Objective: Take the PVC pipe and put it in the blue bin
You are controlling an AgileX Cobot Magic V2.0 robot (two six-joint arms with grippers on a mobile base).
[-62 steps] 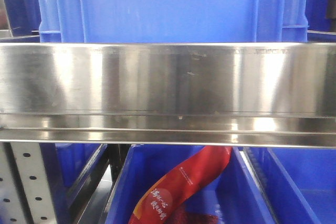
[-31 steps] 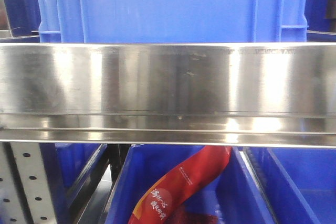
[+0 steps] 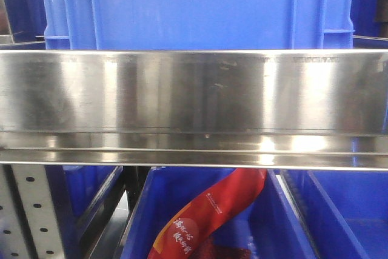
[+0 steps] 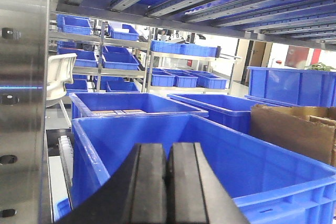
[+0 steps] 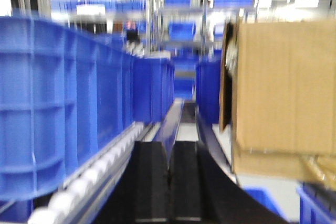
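While a broad band of brushed stainless steel, the shelf rail (image 3: 194, 107), fills the middle of the front view, one ribbed blue plastic crate (image 3: 200, 7) stands above and behind it. Below the rail sit two open blue bins side by side: the nearer bin (image 3: 142, 210) holds one glossy red packet (image 3: 209, 213) with white lettering, bent in a curve, and the right-hand bin (image 3: 357, 210) shows only smooth walls.

In the left wrist view, the left gripper (image 4: 167, 182) has its two flat black rubber pads pressed together with nothing between them. Just beyond it lies a large smooth-walled blue bin (image 4: 252, 166); a second bin (image 4: 131, 109) lies behind that, and a brown cardboard box (image 4: 294, 129) stands to its right.

In the blurred right wrist view, the right gripper (image 5: 169, 182) likewise has its two dark pads closed on nothing, with a row of white rollers (image 5: 89, 182) left of it.

No PVC pipe can be made out in any view.
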